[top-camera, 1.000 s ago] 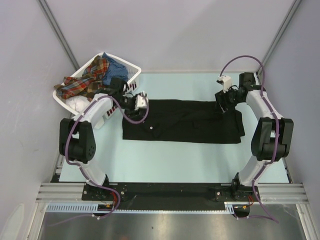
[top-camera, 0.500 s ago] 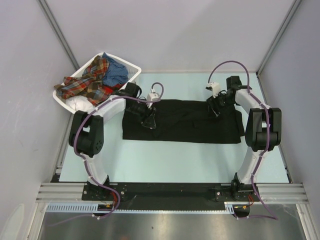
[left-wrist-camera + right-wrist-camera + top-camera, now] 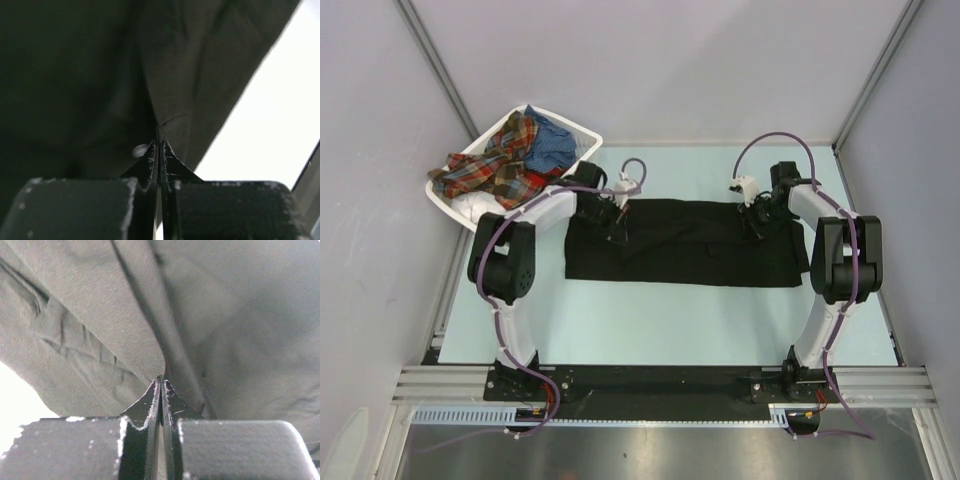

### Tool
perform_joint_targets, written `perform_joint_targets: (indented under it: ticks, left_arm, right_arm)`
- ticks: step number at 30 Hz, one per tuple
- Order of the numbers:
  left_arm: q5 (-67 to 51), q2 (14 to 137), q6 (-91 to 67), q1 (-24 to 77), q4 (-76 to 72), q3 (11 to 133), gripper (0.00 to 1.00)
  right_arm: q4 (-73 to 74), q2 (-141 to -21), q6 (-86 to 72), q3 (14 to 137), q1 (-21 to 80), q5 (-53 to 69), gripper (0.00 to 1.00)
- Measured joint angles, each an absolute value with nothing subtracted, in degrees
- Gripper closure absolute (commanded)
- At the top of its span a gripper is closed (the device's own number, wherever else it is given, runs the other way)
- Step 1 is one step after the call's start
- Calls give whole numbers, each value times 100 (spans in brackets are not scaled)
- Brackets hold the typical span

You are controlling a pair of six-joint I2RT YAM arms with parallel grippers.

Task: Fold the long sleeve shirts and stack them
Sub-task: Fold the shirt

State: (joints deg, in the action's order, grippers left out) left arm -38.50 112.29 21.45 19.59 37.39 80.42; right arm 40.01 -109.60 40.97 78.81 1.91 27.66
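A large black long sleeve shirt (image 3: 685, 245) lies spread as a wide rectangle across the pale table. My left gripper (image 3: 617, 218) is down on its far-left part, shut on a pinch of the black cloth (image 3: 165, 95) that rises in a crease from the fingertips (image 3: 151, 152). My right gripper (image 3: 757, 218) is down on the far-right part, shut on a fold of the same shirt (image 3: 125, 330). More long sleeve shirts, a red-orange plaid one (image 3: 495, 165) and a blue one (image 3: 552, 143), lie heaped in the basket.
A white slatted basket (image 3: 582, 137) stands at the back left corner, with white cloth (image 3: 472, 207) at its near end. Grey walls close in the left, right and back. Bare table (image 3: 660, 315) lies between the shirt and the arm bases.
Both grippers moved inward along the shirt's far edge, came down onto the cloth and shut on it. The shirt lies much as before.
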Motion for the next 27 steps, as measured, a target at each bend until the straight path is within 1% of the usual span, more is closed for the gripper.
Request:
perform_joint_targets:
  ticks: [1,8,10,11,12,14,15,18,20,21,23,24,27]
  left_arm:
    - [-3850,11227,2134,1881,3736,8141,100]
    - [-3809,11131,2320,1433,3911,8823,100]
    - [-3795,11104,2694,1474,4130,8875,100]
    - [-3760,11091,2880,1503,4239,8868,100]
    - [-3697,11054,3157,1546,4370,8809,100]
    - [-3544,10951,3629,1614,4580,8615,100]
    - [-3481,10910,3813,1632,4681,8532,100]
    - [-3262,10829,4482,1695,4993,8259,100]
    - [-3098,10774,4904,1715,5144,8068,94]
    - [-3006,10731,5103,1721,5190,7975,85]
    - [-2821,10632,5465,1750,5253,7815,74]
    - [-2744,10571,5594,1756,5262,7747,68]
    - [-2585,10440,5859,1782,5306,7679,60]
  right_arm:
    - [4001,-10938,4112,7819,191,2759,98]
    - [3889,-10593,4209,7358,228,2646,98]
    - [3824,-10492,4211,7247,261,2604,81]
    - [3789,-10442,4217,7179,274,2589,71]
    - [3776,-10390,4235,7100,285,2569,56]
    - [3802,-10326,4241,7015,294,2561,47]
    - [3839,-10298,4287,6995,294,2561,41]
    - [4029,-10184,4414,6987,283,2604,37]
    - [4263,-10062,4495,7000,237,2718,35]
    - [4394,-9996,4517,7022,193,2788,35]
    - [4689,-9896,4534,7146,69,2954,36]
    - [4812,-9867,4530,7242,3,3044,38]
    - [4984,-9856,4401,7605,-309,3269,47]
